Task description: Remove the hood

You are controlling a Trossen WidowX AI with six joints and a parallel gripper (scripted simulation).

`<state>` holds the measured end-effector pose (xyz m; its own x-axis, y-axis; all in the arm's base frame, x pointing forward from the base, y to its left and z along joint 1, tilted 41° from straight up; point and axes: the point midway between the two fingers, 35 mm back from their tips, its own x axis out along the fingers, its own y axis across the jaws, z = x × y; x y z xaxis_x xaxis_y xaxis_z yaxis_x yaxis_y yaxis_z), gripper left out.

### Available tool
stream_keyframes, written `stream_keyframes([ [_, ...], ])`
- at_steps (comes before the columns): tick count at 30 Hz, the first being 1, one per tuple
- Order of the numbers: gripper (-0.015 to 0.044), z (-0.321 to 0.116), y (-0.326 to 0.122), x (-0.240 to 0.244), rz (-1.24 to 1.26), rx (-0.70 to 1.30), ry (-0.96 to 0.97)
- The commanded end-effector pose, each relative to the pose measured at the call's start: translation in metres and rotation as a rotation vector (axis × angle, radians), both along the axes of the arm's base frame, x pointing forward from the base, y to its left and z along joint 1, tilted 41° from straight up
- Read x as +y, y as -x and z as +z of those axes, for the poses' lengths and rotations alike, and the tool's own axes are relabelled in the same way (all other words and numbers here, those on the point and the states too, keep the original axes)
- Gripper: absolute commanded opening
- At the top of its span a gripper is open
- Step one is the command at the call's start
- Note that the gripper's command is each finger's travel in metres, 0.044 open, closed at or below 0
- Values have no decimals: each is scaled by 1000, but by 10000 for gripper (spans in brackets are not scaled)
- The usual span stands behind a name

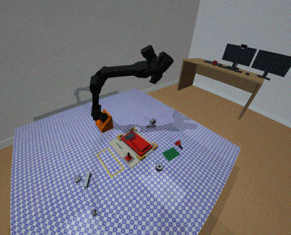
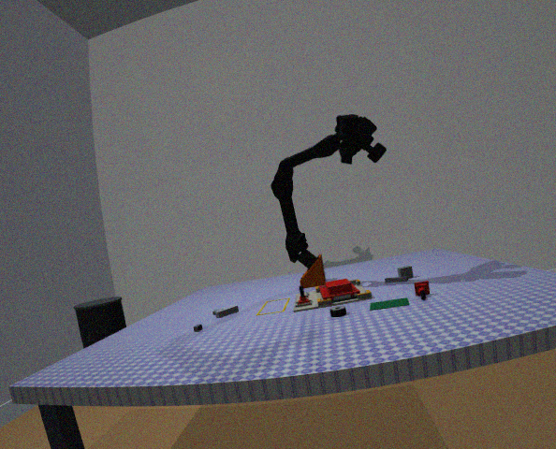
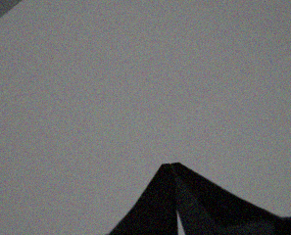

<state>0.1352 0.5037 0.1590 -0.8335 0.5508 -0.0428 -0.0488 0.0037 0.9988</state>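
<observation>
Hood (image 1: 131, 136) on car (image 1: 136, 143), on plate beside yellow outline (image 1: 109, 162). Fingers closed, empty, raised well above worktop (image 1: 140, 202). Open first, descend square over hood, grip edges

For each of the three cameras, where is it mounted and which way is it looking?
Top: high, angled down over the table; whole arm shows, raised above the toy car.
Exterior: low beside the table edge, looking up across it; whole arm shows.
Wrist: on the arm, facing bare wall; only the shut pincer shows.
Top and exterior share the car, the yellow marked area and the green plate.
</observation>
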Motion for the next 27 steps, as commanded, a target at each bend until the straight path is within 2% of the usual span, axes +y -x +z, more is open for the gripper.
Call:
stream_keyframes([
  [1, 26, -1, -1, 0, -6, -3, 7],
  [4, 105, -19, -14, -1, -86, -48, 106],
  [9, 236, -68, -52, -19, -283, -171, 383],
  [17, 440, -141, -107, -88, -516, -403, 834],
  [27, 440, -190, -156, -222, -602, -770, 1386],
])
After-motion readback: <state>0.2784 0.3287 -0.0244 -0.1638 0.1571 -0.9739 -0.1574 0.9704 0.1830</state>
